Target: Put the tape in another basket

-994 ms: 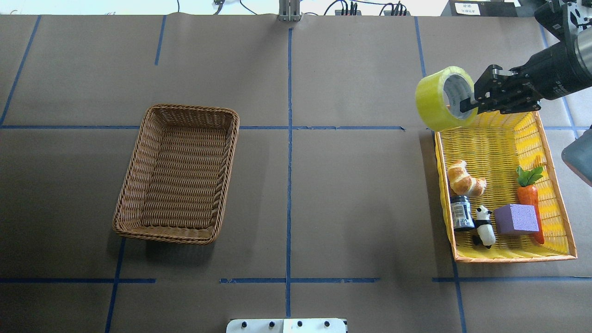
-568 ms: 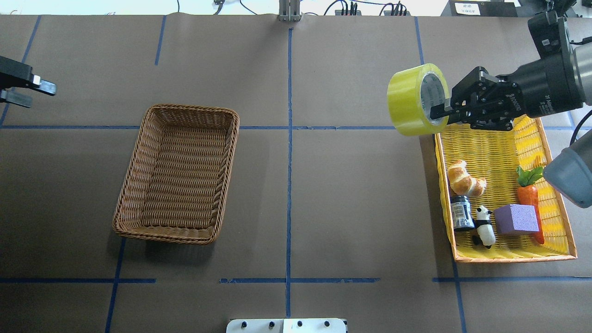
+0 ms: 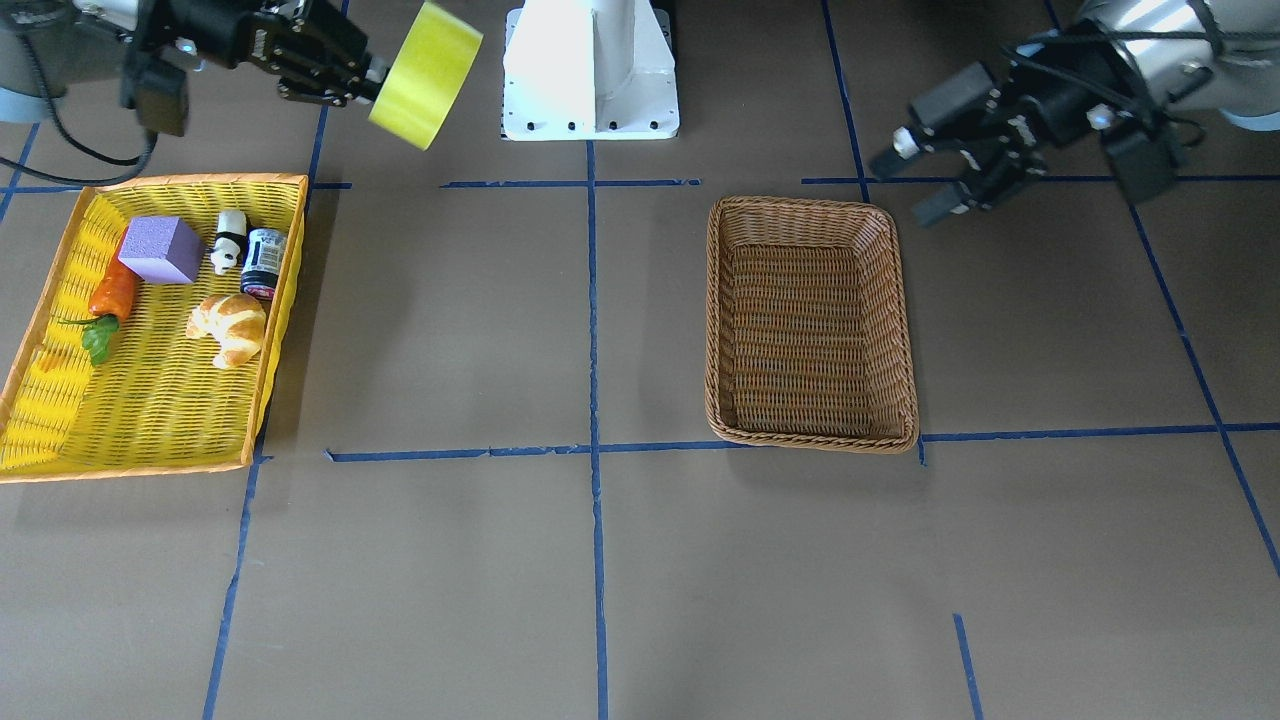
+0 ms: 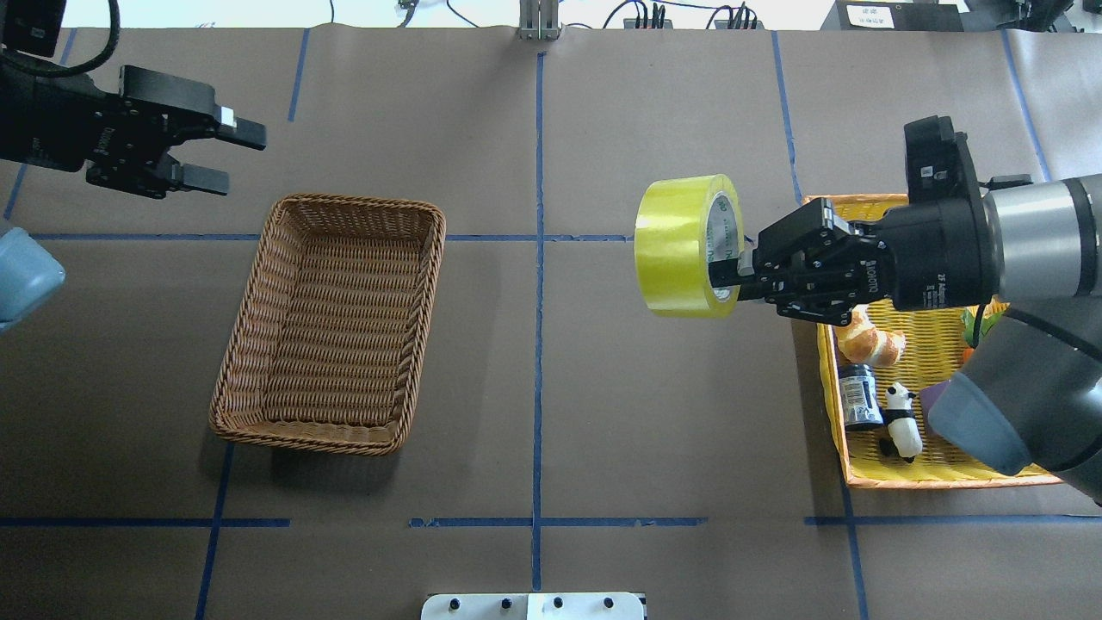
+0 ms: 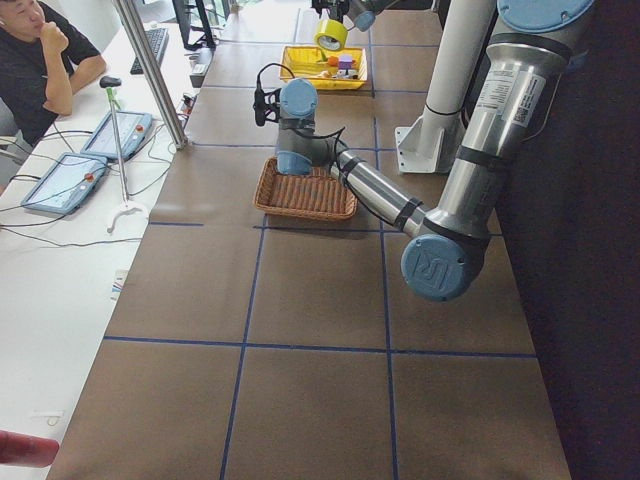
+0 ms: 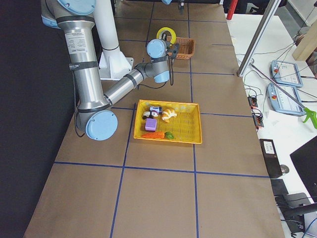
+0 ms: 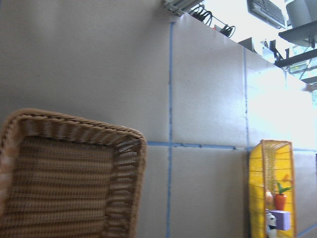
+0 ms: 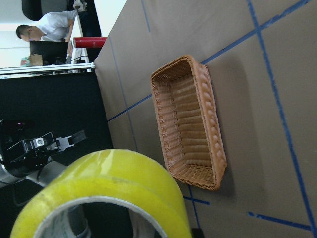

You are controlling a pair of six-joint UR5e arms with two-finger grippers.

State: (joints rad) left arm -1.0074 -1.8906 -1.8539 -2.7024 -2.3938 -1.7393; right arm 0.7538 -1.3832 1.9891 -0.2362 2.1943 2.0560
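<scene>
Right gripper [image 4: 728, 282] is clamped on the tape [image 4: 680, 258], pinching the roll's wall at one side, so the whole ring sticks out past the fingertips. The tape is in the air over bare table between the two baskets, just beyond the yellow basket [image 4: 825, 379] and well apart from the brown wicker basket [image 4: 428, 284].

What I'd worry about:
- The one-sided pinch on slick tape. On a long reach across, the roll could pivot in the grip or slide out.
- If it's let go high or on edge, a round roll may bounce or roll right out over the low wicker rim.
- The left gripper [image 4: 231, 158] hangs empty with its jaws spread just beyond the wicker basket's far left corner, so the two arms might crowd each other there.

Hard to tell: how deep the fingers bite, since the roll covers one of them and the right wrist view only catches the roll's top. The tape is held high above the table. The right arm covers the carrot and most of the purple block [image 3: 160, 250] in the overhead.
</scene>
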